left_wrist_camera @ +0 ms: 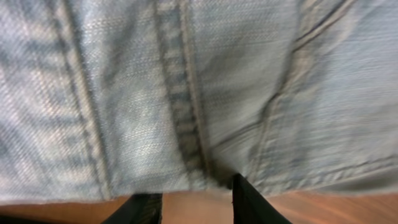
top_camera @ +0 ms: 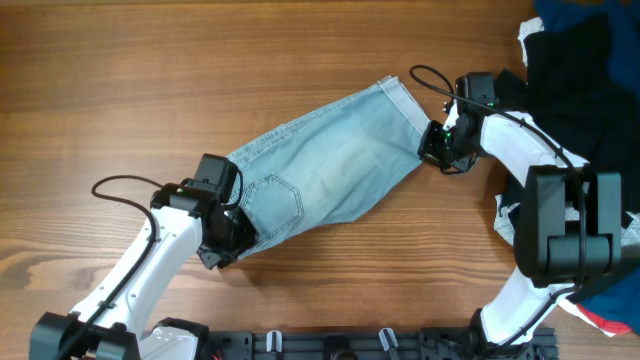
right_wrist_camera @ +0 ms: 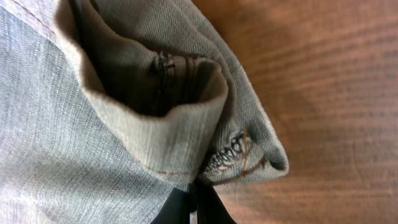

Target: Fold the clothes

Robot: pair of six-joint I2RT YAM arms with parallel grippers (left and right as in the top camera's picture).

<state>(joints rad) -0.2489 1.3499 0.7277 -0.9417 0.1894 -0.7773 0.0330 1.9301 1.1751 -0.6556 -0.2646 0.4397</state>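
Observation:
The clothes, pale light-blue jeans point(top_camera: 320, 170), lie in a folded strip running diagonally across the wooden table, a stitched back pocket point(top_camera: 275, 195) facing up. My left gripper point(top_camera: 228, 238) is at their lower-left waist end. In the left wrist view its fingers point(left_wrist_camera: 198, 190) stand apart with bare wood between them, their tips at the edge of the denim point(left_wrist_camera: 186, 93). My right gripper point(top_camera: 437, 148) is at the upper-right end of the strip. In the right wrist view it point(right_wrist_camera: 198, 190) is shut on a bunched fold of the jeans point(right_wrist_camera: 93, 124) by a frayed seam.
A heap of black and dark blue garments point(top_camera: 580, 60) fills the far right corner, behind the right arm. More cloth point(top_camera: 610, 300) lies at the right edge near the arm's base. Bare wood point(top_camera: 150, 80) lies to the left and behind the jeans.

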